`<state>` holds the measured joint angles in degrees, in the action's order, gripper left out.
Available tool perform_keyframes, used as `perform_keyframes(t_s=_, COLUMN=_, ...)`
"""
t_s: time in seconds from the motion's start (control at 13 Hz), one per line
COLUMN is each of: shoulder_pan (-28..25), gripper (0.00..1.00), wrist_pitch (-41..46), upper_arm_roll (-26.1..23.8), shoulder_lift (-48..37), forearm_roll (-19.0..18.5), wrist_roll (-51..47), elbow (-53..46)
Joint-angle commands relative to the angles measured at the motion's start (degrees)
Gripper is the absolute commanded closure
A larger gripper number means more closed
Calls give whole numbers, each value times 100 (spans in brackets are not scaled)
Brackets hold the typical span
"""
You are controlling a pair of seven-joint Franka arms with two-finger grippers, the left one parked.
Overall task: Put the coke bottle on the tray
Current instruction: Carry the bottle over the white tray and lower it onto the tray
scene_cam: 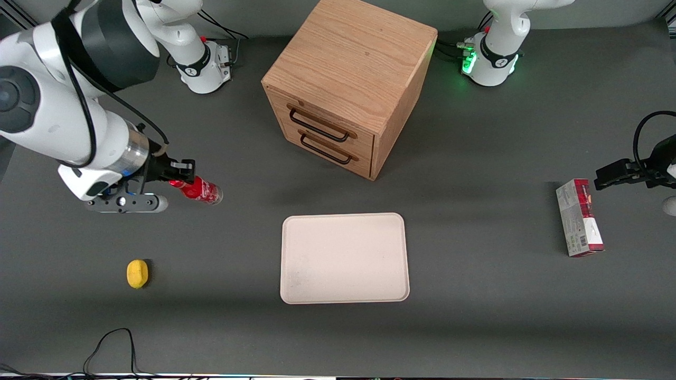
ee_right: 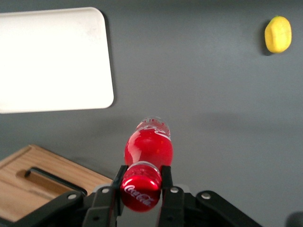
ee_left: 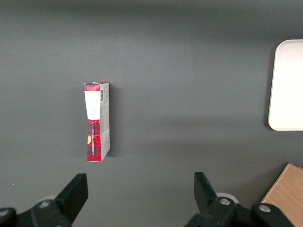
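My right gripper [scene_cam: 179, 177] is shut on the red cap of the coke bottle [scene_cam: 202, 190], a tiny bottle with a red label and clear base. It hangs tilted above the dark table toward the working arm's end. In the right wrist view the two black fingers [ee_right: 166, 177] clamp the cap of the coke bottle [ee_right: 148, 147] from both sides. The cream-white tray [scene_cam: 345, 257] lies flat near the table's middle, nearer the front camera than the cabinet; its corner tray [ee_right: 52, 59] shows past the bottle. The tray holds nothing.
A wooden two-drawer cabinet [scene_cam: 348, 84] stands farther from the camera than the tray. A yellow lemon-like lump [scene_cam: 137, 274] lies toward the working arm's end, nearer the camera than the gripper. A red-and-grey carton box [scene_cam: 579, 217] lies toward the parked arm's end.
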<state>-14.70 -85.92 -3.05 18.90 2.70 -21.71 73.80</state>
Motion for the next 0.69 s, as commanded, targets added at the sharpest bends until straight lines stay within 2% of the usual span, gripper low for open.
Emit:
perform_keyframes(t_s=0.0, shoulder_pan=-207, gripper=100, wrist_pitch=-39, upper_arm_roll=-20, shoulder_lift=1313, forearm_roll=99, wrist_roll=-683, elbow=-1547)
perform_keyframes(t_s=0.15, shoulder_pan=-480, gripper=100, wrist_pitch=-248, upper_arm_roll=14, shoulder_lift=2220, forearm_roll=47, wrist_roll=-1429, elbow=-2429)
perform_keyframes(t_s=0.38, shoulder_pan=-682, gripper=100, wrist_pitch=-1160, upper_arm_roll=41, shoulder_lift=2706, forearm_roll=11, wrist_roll=-1966, elbow=-2564)
perform_keyframes(t_s=0.54, shoulder_pan=-858, gripper=100, wrist_pitch=-1697, upper_arm_roll=41, shoulder_lift=3040, forearm_roll=-339, wrist_roll=-2371, elbow=-2599)
perform_keyframes(t_s=0.62, shoulder_pan=-894, gripper=100, wrist_pitch=-1882, upper_arm_roll=32, shoulder_lift=3137, forearm_roll=-349, wrist_roll=-2443, elbow=-2599)
